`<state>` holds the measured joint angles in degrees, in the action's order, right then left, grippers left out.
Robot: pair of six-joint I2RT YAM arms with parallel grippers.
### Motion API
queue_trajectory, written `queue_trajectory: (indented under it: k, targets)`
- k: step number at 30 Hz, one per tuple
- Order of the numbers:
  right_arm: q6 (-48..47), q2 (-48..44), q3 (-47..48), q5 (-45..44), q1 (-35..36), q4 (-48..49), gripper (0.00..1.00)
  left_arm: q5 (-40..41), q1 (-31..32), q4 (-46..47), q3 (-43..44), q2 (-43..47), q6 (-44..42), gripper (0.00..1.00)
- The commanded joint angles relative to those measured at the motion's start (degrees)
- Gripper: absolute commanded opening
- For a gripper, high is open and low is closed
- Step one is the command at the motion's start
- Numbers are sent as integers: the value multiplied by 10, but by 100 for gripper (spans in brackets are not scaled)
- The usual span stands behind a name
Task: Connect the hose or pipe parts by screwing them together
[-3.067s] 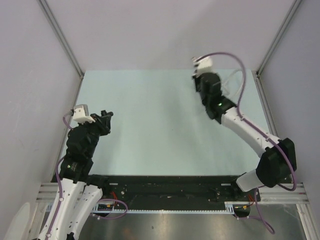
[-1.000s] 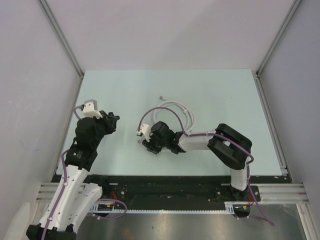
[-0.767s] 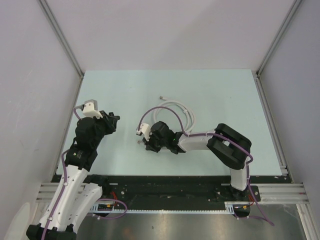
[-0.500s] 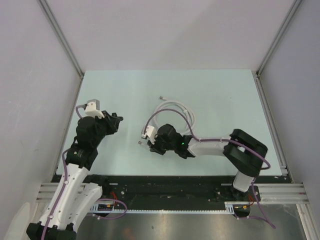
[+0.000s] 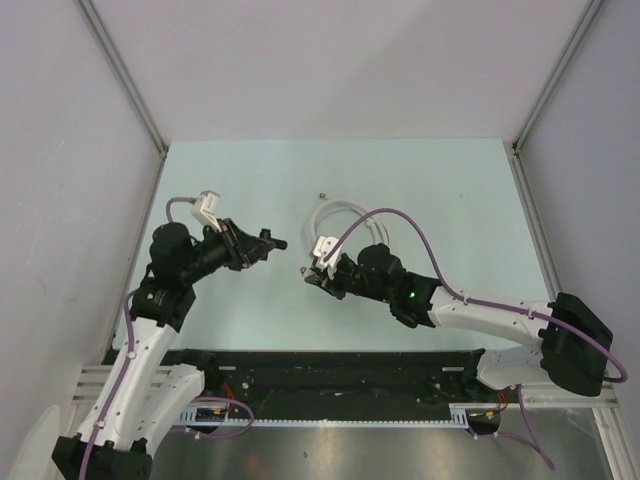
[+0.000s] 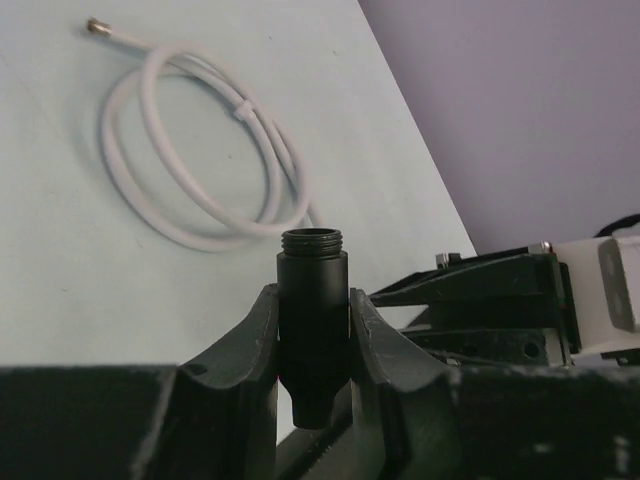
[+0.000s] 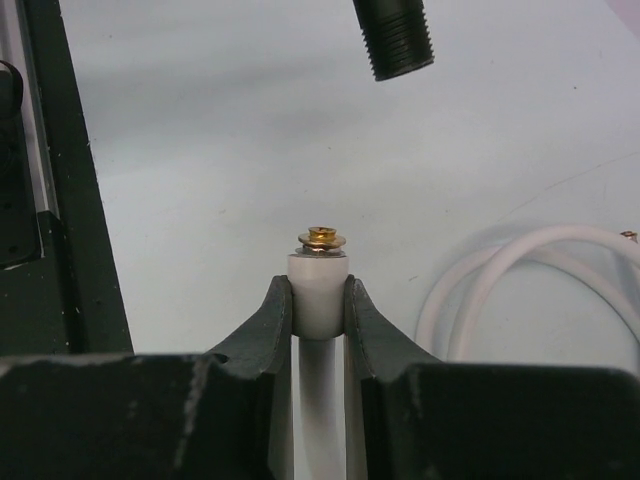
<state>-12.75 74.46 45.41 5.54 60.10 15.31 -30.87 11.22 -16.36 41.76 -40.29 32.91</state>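
The white hose [image 6: 245,115] lies in loose loops on the pale tabletop [image 5: 450,200], towards the middle and slightly right. Its far free end [image 6: 97,27], with a small metal tip, rests flat on the surface beyond the coil. The other hose end [image 7: 322,240] is lifted off the tabletop. It has a white collar topped by a small gold-coloured piece, which may be a nut and washer, though it is too small for me to be sure.

My right claw [image 7: 320,290] is clamped on that white collar, one finger on each side, with the metal tip poking out just past the fingertips.

Facing it from the left is a black threaded fitting [image 6: 313,270], a short cylinder with threads at its outer end. My left claw [image 6: 313,300] grips it firmly around the body, so the threaded end stands clear of the fingers.

In the right wrist view the threaded end sits near the hose tip but apart from it, off to one side rather than in line. From overhead, both claws hover above the tabletop just left of the coil, pointing towards each other with a gap between them.
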Motion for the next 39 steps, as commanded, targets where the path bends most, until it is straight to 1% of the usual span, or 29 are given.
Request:
queue_trajectory:
  k: [1,8,14,17,31,39]
  targets:
    - [2,-35,-7,-8,10,27,0,-96,6,40,13,-3,37,0]
    - [2,-55,-9,-13,18,39,0,-131,38,57,-4,-6,44,0]
    - [2,-76,-11,-13,21,53,0,-122,68,63,-18,-9,39,0]
    - [0,-83,-14,-25,25,57,0,-116,70,63,-23,-9,37,0]
    - [1,-95,-16,-21,27,80,0,-111,83,64,-31,-16,34,0]
    - [-21,-102,-16,-20,27,100,0,-113,92,64,-35,-19,35,0]
